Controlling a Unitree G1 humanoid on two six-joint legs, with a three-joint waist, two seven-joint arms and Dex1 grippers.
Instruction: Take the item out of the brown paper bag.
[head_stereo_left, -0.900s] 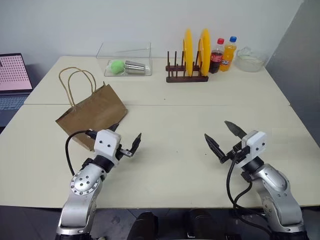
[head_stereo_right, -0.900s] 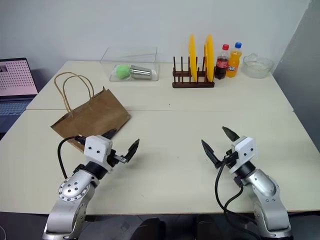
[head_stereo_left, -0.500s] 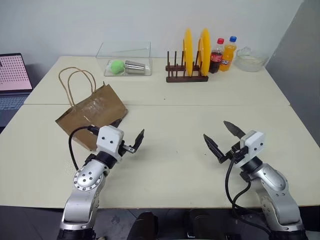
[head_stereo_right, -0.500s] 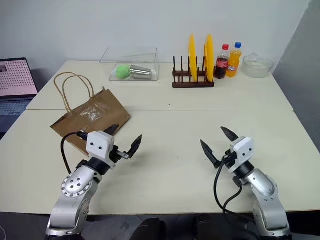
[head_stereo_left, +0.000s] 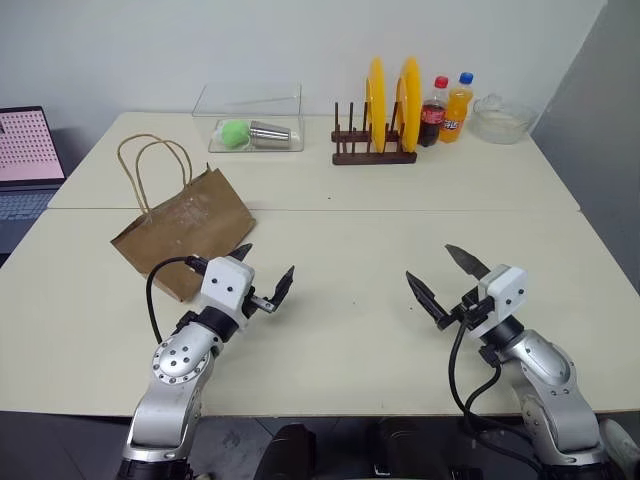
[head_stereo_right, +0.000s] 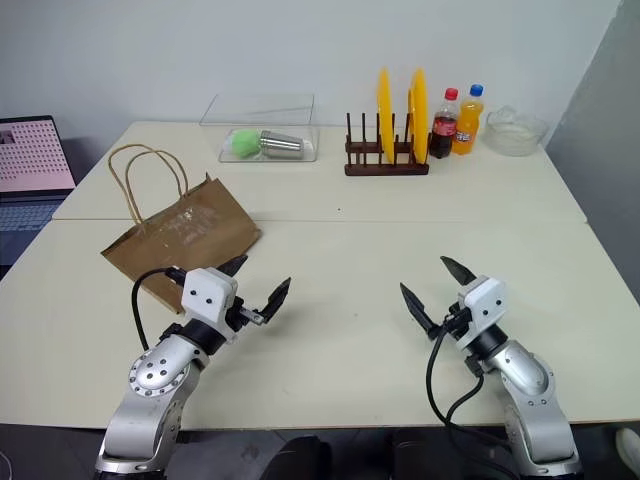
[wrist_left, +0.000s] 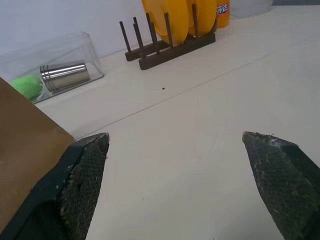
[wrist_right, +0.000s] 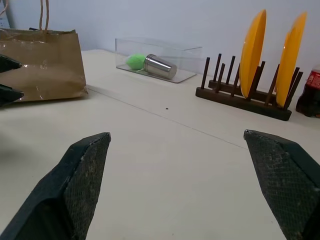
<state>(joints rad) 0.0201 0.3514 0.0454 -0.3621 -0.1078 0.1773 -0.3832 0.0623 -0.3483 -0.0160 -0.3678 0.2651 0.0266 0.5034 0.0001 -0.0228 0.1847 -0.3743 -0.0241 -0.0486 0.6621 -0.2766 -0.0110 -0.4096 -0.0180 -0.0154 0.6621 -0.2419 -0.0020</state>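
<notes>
**Two open tools wait as paper bag stands unopened on the tabletop**

Two steps are best taken in order, judging by this layout: one tool should pin or lift the mouth of the brown paper bag (head_stereo_left: 185, 232), and the other should reach in only once the opening is held apart, since thin kraft paper is likely to slide or crumple if pushed from one side. The item cannot be seen; by the task's wording it is presumably inside the bag, which shows no clear bulge. The bag stands upright at the left of the tabletop (head_stereo_left: 340, 215), wide and creased, its two thin tan loop handles (head_stereo_left: 152, 170) pointing up. Just near of it hovers the left tool (head_stereo_left: 266, 276), jaws spread wide and holding nothing, close beside the bag's near right corner. Well apart, at the near right, the right tool (head_stereo_left: 443, 272) is likewise wide and empty. Farther off stand a clear box (head_stereo_left: 250, 120) with a green ball and a metal cup, a wooden rack (head_stereo_left: 372, 150) of yellow plates, two bottles (head_stereo_left: 445, 108) and a glass bowl (head_stereo_left: 499, 119).
</notes>
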